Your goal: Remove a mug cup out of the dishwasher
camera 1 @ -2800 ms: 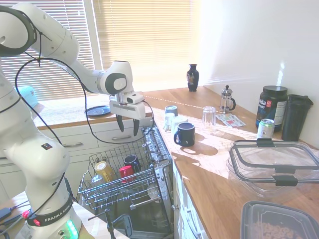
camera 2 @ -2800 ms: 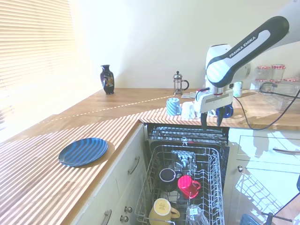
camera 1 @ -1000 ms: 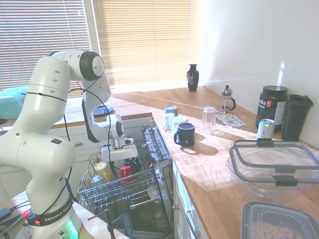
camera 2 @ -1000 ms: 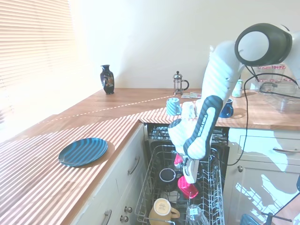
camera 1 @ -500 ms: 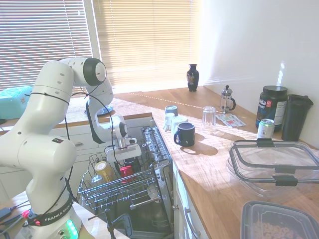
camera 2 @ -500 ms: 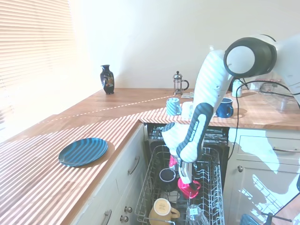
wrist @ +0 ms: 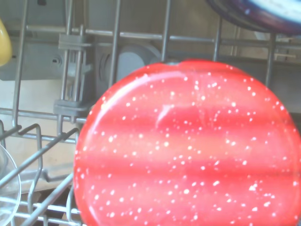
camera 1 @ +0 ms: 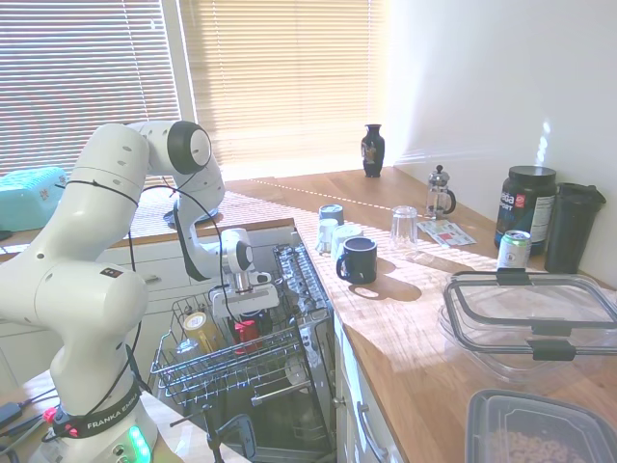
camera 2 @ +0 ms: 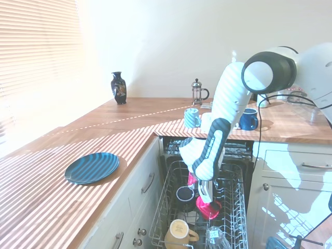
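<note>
Looking at the red mug (camera 2: 210,208): it sits upside down in the dishwasher (camera 2: 228,171) rack, pincer (camera 2: 205,197) right over it, can't tell its opening. Glossy ceramic, stiff, slippery, chippable, so I'd grab the wall or handle firmly.

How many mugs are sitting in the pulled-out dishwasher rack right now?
3: the red mug under the end effector, the black mug beside it, and the yellow mug nearest the camera. The arm may hide others.
</note>
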Robot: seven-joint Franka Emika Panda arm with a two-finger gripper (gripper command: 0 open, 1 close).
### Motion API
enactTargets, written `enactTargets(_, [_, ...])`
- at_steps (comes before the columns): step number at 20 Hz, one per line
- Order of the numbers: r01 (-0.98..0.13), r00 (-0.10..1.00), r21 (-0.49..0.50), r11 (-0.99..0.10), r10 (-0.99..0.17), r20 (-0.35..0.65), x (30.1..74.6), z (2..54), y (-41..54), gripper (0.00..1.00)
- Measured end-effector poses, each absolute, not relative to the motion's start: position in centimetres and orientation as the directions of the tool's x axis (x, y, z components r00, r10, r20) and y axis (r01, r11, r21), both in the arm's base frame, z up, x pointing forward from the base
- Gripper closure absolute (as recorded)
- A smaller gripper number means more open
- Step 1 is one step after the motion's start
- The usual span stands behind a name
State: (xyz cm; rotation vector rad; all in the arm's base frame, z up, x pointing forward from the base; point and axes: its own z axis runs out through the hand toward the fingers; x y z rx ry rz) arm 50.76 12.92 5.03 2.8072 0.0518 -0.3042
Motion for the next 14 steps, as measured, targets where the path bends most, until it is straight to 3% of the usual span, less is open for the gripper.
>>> enactTargets(14, [0.051, 0.977, 0.313, -0.948, -0.017, -0.212, 50.84, 4.7, 12.78, 1.0])
